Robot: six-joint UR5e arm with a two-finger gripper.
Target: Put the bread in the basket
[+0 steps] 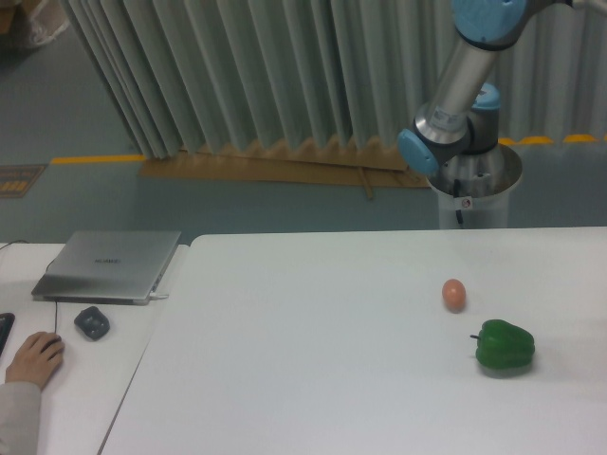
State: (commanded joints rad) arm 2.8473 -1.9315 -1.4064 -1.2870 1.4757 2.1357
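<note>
On the white worktop lie only 1 brown egg and 1 green pepper at the right, with neither bread nor basket visible and the arm's end effector out of frame, its state unknowable, so progress cannot be judged.

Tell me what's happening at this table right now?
Nothing is being handled at the moment. The robot arm rises out of the top of the picture behind the table, and its fingers are out of view. A brown egg and a green pepper lie apart on the right of the table. Neither bread nor basket shows. At left, a person's hand rests near a closed laptop.
</note>
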